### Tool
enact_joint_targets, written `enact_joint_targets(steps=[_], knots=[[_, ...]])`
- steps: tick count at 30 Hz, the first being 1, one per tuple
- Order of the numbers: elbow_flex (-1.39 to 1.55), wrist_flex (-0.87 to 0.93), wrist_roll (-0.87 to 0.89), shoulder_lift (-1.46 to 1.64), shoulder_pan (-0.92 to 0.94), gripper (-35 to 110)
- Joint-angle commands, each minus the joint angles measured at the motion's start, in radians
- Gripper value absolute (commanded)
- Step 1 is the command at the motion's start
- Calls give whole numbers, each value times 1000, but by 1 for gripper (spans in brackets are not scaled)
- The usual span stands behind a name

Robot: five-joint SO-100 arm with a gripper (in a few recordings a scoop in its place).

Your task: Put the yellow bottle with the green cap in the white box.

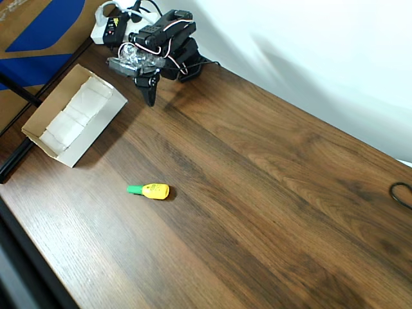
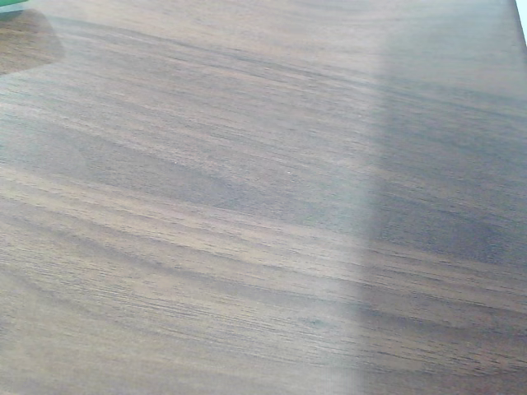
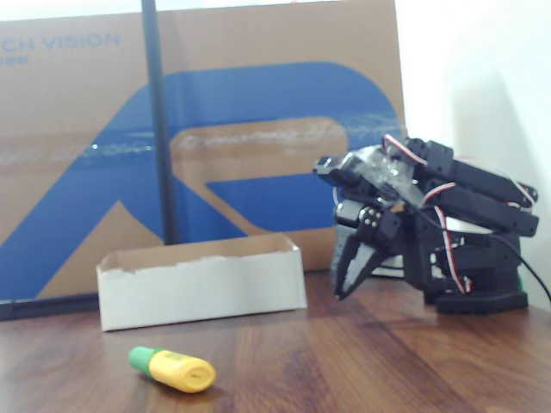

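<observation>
The yellow bottle with the green cap (image 1: 152, 190) lies on its side on the wooden table, cap pointing left in the overhead view; in the fixed view the bottle (image 3: 175, 369) lies in front of the box. The white box (image 1: 74, 116) sits open-topped at the table's left; its white front wall (image 3: 202, 288) faces the fixed camera. My black gripper (image 1: 151, 96) hangs folded near the arm's base, fingers pointing down, just right of the box and far from the bottle. In the fixed view the gripper (image 3: 344, 286) has its jaws together with nothing between them.
A large blue-and-brown cardboard sheet (image 3: 258, 129) stands behind the box, with a black pole (image 3: 159, 120) in front of it. A white power strip (image 1: 106, 29) lies behind the arm. A black cable (image 1: 401, 193) curls at the right edge. The wrist view looks at bare wood (image 2: 263, 214).
</observation>
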Motion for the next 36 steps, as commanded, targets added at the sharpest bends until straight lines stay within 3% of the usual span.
enact_joint_targets(steps=[1,14,32,36], knots=[[5,26,268,25,-81,0],[-8,32,268,26,-78,0],[-423,18,253,-285,-58,0],[-442,35,233,-227,-60,2]])
